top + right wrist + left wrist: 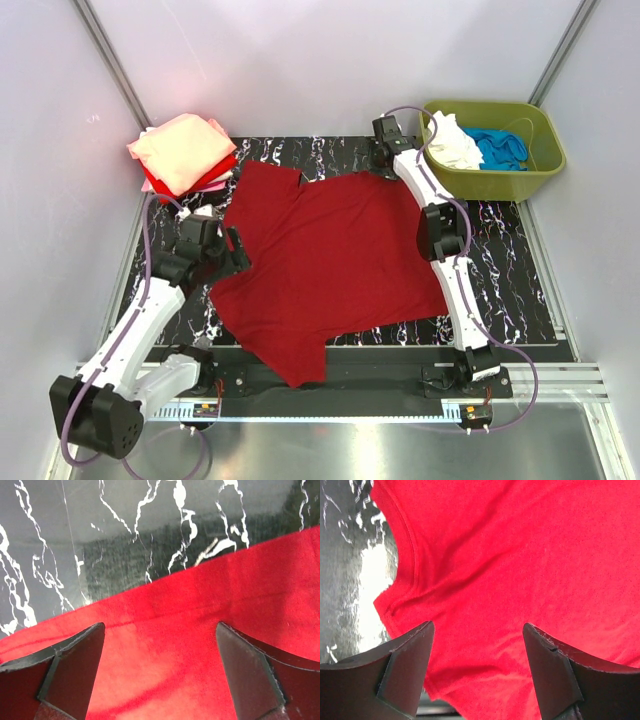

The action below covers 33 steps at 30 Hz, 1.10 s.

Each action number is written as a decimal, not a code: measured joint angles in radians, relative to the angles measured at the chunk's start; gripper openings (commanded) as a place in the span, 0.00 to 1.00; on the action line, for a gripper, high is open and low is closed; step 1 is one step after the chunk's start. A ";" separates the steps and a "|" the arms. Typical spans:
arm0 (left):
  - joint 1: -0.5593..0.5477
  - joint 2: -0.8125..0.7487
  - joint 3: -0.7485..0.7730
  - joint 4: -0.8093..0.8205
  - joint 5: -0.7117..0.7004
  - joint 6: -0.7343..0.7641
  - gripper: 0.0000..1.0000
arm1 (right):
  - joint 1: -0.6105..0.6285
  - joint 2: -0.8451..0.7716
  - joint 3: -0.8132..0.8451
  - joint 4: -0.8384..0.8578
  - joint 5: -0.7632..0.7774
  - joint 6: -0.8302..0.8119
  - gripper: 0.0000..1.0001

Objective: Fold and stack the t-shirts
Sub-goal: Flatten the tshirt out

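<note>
Lying beneath both hands (477, 626) (160, 625): dark red t-shirt (330, 262)

The left arm (140, 320) leans forward from its base and bends inward, and the left gripper (477, 630) points right, jaws spread wide with nothing pinched between them. The right arm (455, 290) reaches far forward, almost straight, wrist bent leftward at the far end. The right gripper (160, 627) angles down, fingers parted wide, gripping nothing.

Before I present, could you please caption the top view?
Left gripper and right gripper, open, at the edges of a spread red tee; stack far left, tub far right.
</note>
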 measured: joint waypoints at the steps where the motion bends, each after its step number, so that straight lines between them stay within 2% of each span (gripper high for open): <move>1: -0.011 -0.005 0.000 -0.017 -0.003 -0.003 0.77 | 0.000 -0.019 -0.031 0.008 -0.005 0.000 1.00; 6: -0.162 -0.074 0.001 -0.142 -0.036 -0.066 0.76 | 0.002 -0.175 -0.171 0.013 -0.045 0.002 1.00; 11: -0.310 -0.222 0.000 -0.283 -0.036 -0.173 0.68 | 0.022 -0.416 -0.240 -0.010 -0.081 -0.001 1.00; 14: -0.383 -0.306 -0.031 -0.326 -0.024 -0.237 0.65 | 0.071 -0.654 -0.423 0.000 -0.072 -0.006 1.00; 19: -0.526 -0.364 -0.164 -0.350 0.011 -0.363 0.64 | 0.205 -1.118 -0.911 0.094 -0.068 0.031 0.99; 22: -0.627 -0.370 -0.238 -0.331 0.022 -0.443 0.68 | 0.214 -1.352 -1.199 0.103 -0.068 0.096 1.00; 26: -0.755 -0.359 -0.329 -0.254 0.029 -0.550 0.70 | 0.194 -1.517 -1.465 0.064 -0.022 0.161 1.00; 29: -0.851 -0.304 -0.379 -0.159 0.025 -0.628 0.70 | 0.195 -1.600 -1.586 0.003 0.010 0.184 1.00; 33: -0.950 -0.190 -0.420 -0.026 0.017 -0.712 0.70 | 0.195 -1.704 -1.644 -0.052 0.036 0.199 1.00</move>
